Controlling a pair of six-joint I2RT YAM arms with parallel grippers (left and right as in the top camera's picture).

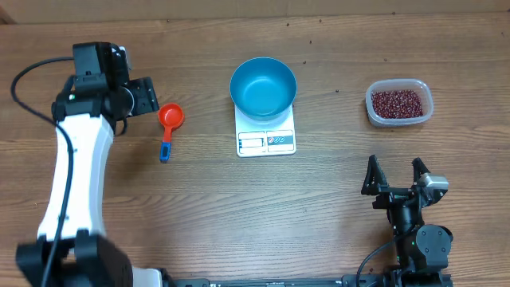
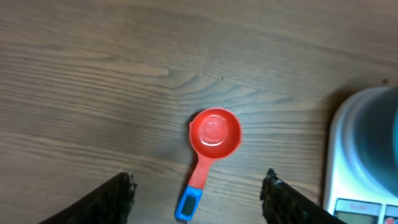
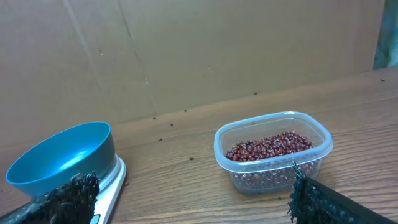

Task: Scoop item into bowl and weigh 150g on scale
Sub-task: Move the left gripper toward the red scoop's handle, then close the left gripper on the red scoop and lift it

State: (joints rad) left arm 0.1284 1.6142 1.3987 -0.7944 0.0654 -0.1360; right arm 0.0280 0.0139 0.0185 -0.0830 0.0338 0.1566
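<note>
Beans (image 1: 396, 103), small and dark red-brown, lie heaped in the clear container (image 1: 426, 112), right of the blue bowl (image 1: 263, 86) sitting on the white scale (image 1: 266, 142). Left gripper (image 2: 198, 183) hangs spread over the red scoop (image 2: 214, 134), apparently not touching it; right gripper (image 1: 396, 169) gapes wide, empty.

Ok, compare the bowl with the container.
The bowl is blue and opaque; the container is clear. The bowl is round; the container is a rounded rectangle. The bowl is empty on the scale; the container holds beans on the table. Both are open-topped.
</note>
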